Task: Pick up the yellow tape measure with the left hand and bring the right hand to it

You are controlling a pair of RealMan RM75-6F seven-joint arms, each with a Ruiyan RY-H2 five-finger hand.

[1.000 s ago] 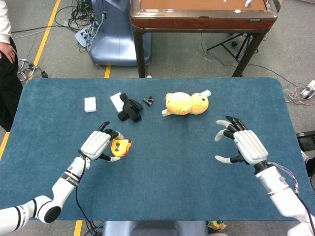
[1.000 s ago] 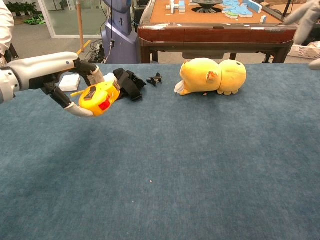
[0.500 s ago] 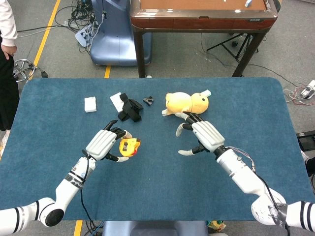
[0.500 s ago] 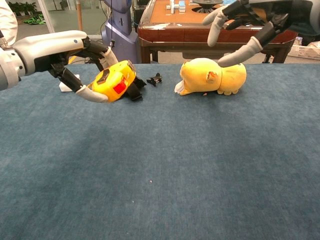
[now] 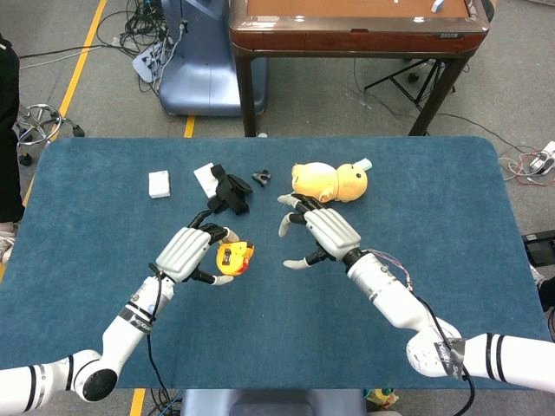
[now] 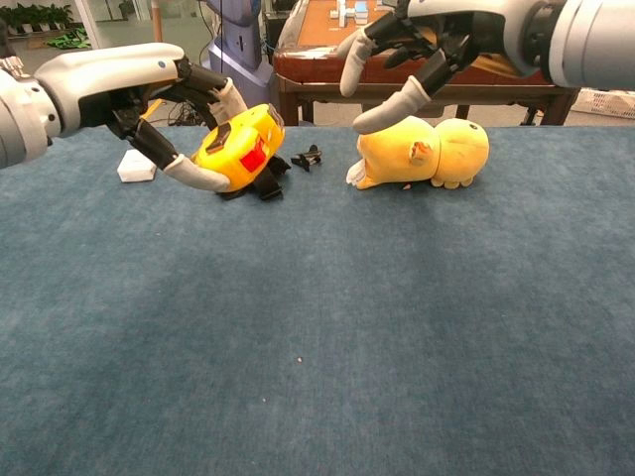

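Above table [image 5: 451, 173], tape measure [image 5: 234, 256] in left hand [image 5: 186, 252] (right hand [image 5: 316, 232] near).

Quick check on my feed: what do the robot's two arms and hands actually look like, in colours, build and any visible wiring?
Both hands, the left hand and right hand, have light grey ribbed back plates, black finger segments and pale grey fingertips. The forearms are glossy white with black bands; the left wrist carries a black collar with small white lettering. A black cable runs along the left forearm, and thin coloured wires show near the right wrist.
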